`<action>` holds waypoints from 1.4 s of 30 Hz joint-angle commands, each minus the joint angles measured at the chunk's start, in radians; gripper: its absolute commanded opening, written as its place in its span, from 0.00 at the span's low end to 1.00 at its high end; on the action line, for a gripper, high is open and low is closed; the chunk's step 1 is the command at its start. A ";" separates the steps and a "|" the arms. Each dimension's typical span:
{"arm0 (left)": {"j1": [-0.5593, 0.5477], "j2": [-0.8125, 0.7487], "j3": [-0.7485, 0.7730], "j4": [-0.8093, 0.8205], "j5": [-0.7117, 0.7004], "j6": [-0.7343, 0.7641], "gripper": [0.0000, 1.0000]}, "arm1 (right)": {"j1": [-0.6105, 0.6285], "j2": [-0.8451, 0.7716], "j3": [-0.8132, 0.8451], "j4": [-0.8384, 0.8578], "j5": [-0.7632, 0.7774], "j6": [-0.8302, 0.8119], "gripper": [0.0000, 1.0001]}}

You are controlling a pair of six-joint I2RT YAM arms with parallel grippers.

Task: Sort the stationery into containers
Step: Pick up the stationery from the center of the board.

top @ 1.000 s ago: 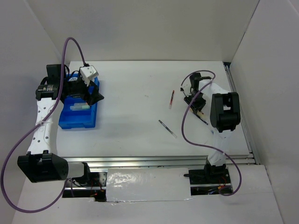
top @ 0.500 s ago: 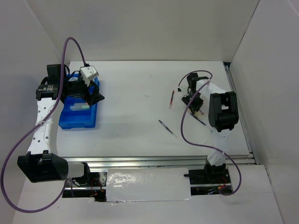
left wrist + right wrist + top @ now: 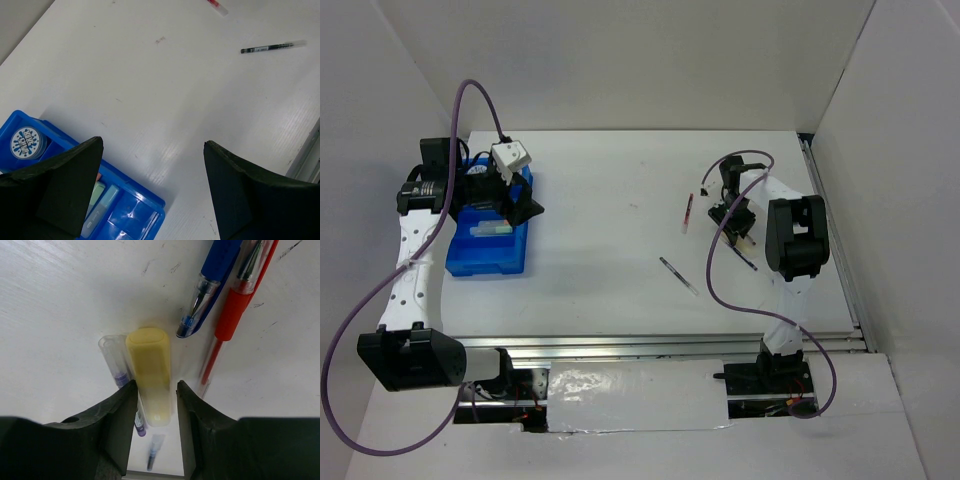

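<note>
Yellow highlighter lies flat on the white tabletop near its right edge, and the right tool is lowered over it with one finger on each side, jaws partly apart; whether they clamp it I cannot tell. A clear-barrelled pen touches the highlighter, with a blue pen and a red pen just beside. The left tool hangs wide apart and empty above the blue tray at the left edge, which holds a tape roll in a corner compartment and pale highlighters. A dark pen lies mid-tabletop. White walls enclose the tabletop. The roll's blue print is too small to read
</note>
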 commanded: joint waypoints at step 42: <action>-0.414 -0.034 -0.224 0.602 -0.449 -0.891 0.87 | 0.299 -0.328 0.140 0.470 -0.593 1.014 0.00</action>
